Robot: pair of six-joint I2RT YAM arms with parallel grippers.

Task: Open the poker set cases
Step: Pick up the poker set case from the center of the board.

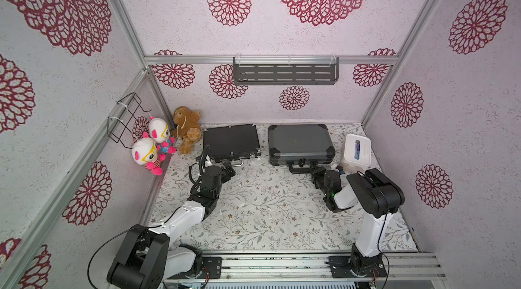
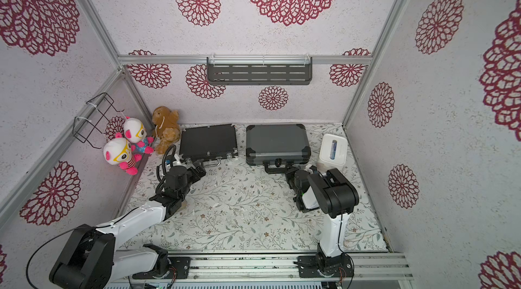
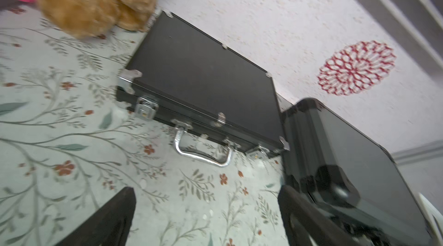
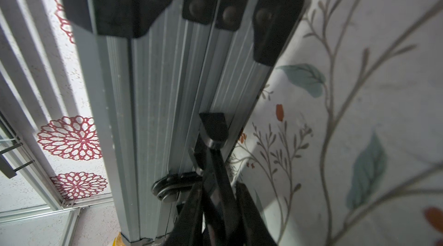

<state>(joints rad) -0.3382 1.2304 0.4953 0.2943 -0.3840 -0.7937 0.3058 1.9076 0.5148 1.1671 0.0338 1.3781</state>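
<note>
Both lie closed at the back of the floral desk [image 1: 267, 211]: the slim black case with silver latches [image 1: 231, 139] at 11 o'clock, the thick dark-grey case with black corner guards [image 1: 298, 139] at 1 o'clock. The left gripper [image 3: 206, 192], jaws spread wide, faces the black case. The right gripper [image 4: 218, 184] jaws pinch the grey case's black carry handle [image 4: 213, 127].

Both top views are bright, evenly and diffusely lit, with no glare on the dark-grey case [image 1: 298, 141]. Wall flowers [image 1: 56, 3] far from it stretch with wide-angle distortion. The left wrist view is blurred, worst on the brown plush [image 3: 96, 0] well apart from the case. In the right wrist view the case's corner guards are out of focus, and its shadow darkens the cloth [image 4: 261, 122] just beside it.
</note>
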